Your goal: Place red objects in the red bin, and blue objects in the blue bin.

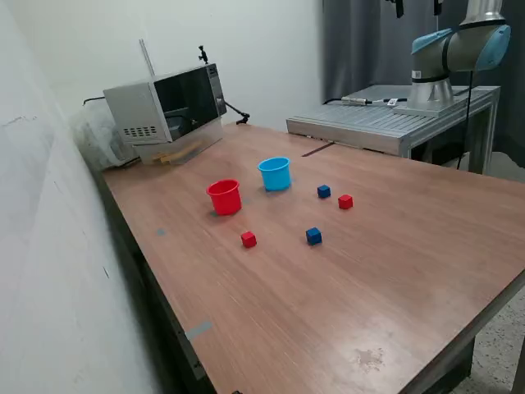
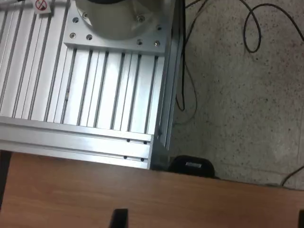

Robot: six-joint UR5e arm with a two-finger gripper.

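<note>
With all four cubes loose mid-bench near the red cup (image 1: 224, 197) and blue cup (image 1: 275, 174), our fingers are spread wide, high up and well away, so we don't risk knocking a cup or cube.

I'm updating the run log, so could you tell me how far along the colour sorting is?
Nothing looks done yet. Both red cubes and both blue cubes sit on the table, outside the red cup and blue cup. Nothing is in hand: only finger tips show in the wrist view, over the table edge. All four placements remain.
</note>
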